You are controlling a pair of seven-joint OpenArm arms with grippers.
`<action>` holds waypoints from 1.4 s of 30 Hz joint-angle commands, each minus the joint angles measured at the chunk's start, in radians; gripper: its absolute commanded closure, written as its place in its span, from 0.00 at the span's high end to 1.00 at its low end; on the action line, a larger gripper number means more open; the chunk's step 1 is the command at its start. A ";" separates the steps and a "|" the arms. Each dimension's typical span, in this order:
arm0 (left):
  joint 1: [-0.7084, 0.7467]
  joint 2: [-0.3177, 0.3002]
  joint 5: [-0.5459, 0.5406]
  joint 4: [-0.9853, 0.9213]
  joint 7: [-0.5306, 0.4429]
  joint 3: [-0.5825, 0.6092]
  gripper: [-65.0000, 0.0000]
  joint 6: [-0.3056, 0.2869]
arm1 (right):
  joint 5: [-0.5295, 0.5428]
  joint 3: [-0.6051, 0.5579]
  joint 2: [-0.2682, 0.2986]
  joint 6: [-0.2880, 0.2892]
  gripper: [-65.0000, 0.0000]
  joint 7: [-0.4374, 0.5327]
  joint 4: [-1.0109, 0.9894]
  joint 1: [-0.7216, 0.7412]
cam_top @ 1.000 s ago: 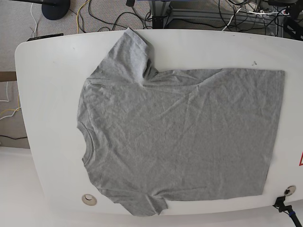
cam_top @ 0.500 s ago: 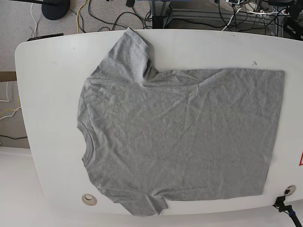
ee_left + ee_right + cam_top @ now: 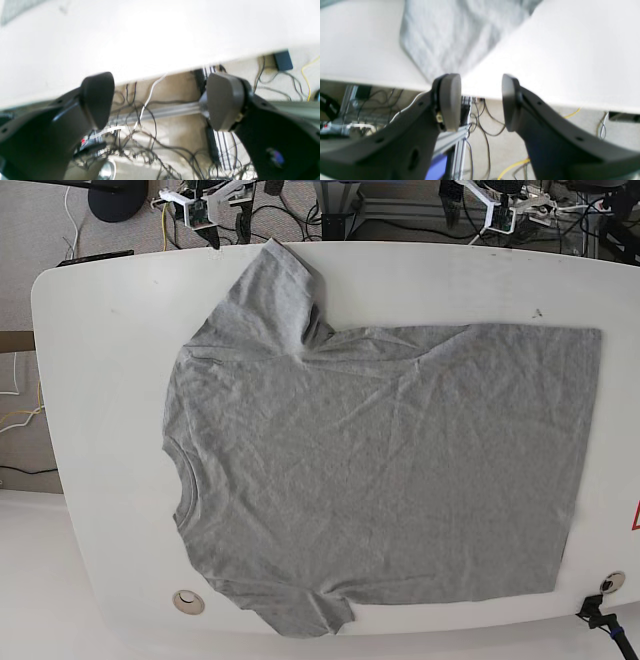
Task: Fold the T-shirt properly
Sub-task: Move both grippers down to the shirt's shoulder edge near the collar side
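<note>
The heather-grey T-shirt (image 3: 380,470) lies spread flat on the white table (image 3: 100,380), neck to the left and hem to the right, with no lettering showing. One sleeve points to the far edge and also shows in the right wrist view (image 3: 460,37). My right gripper (image 3: 205,215) (image 3: 480,100) is open and empty, just beyond the far table edge near that sleeve. My left gripper (image 3: 497,215) (image 3: 160,100) is open and empty, beyond the far edge at the right, apart from the shirt.
Tangled cables (image 3: 140,140) and an aluminium frame rail (image 3: 175,110) lie on the floor behind the table. Round holes sit in the table near the front edge (image 3: 187,602) (image 3: 611,582). A black stand base (image 3: 115,200) is at the far left.
Both grippers have come into the base view at the table's far edge, where neither showed before. The T-shirt has not moved.
</note>
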 commanded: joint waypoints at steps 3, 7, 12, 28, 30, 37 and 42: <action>-0.060 -0.003 -0.001 0.016 -0.023 -0.051 0.83 0.012 | 0.130 0.002 0.014 0.007 0.44 0.018 0.013 0.062; -0.143 -0.003 -0.050 0.008 -0.018 -0.115 0.83 -0.025 | 0.310 0.002 0.058 0.004 0.47 -0.053 0.013 0.122; -0.246 -0.007 -0.257 0.005 0.081 -0.246 0.83 -0.125 | 0.586 0.003 0.098 -0.001 0.47 -0.151 0.012 0.151; -0.455 -0.003 -0.440 -0.078 0.407 -0.549 0.83 -0.362 | 1.057 0.160 0.101 -0.002 0.47 -0.518 -0.005 0.221; -0.455 -0.003 -0.440 -0.078 0.407 -0.546 0.83 -0.362 | 1.062 0.161 0.093 -0.004 0.47 -0.553 -0.021 0.231; -0.461 -0.003 -0.438 -0.078 0.407 -0.545 0.83 -0.362 | 1.059 0.155 0.066 -0.004 0.47 -0.564 -0.099 0.232; -0.461 -0.006 -0.438 -0.078 0.407 -0.545 0.83 -0.362 | 1.059 0.154 0.066 -0.004 0.47 -0.564 -0.111 0.231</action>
